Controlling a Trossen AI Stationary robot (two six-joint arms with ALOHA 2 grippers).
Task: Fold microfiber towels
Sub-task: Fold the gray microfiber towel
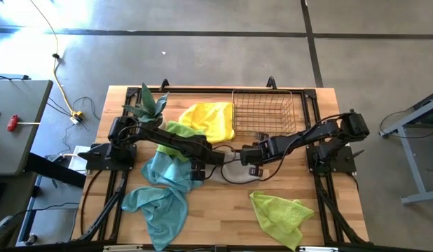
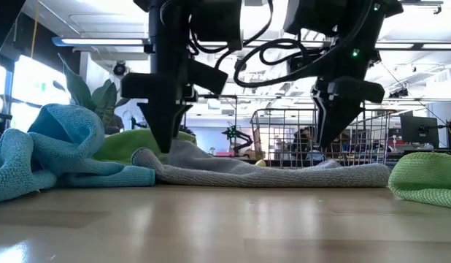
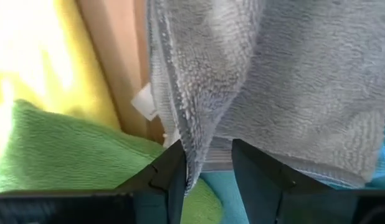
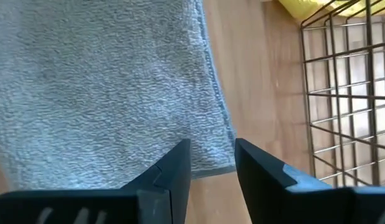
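Jaws of both grippers, left point(image 3: 208, 165) and right point(image 4: 212, 163), stand parted over grey towel point(image 2: 284, 174) edges, seemingly released.

grey towel point(image 1: 230, 166) mostly hidden beneath arms

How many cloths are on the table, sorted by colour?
Yellow towel: 1
Lime green towel, one at the front right and one partly hidden under the left arm: 2
Teal blue towel: at least 1, a bunched heap
Grey towel: 1
Total: 5 visible
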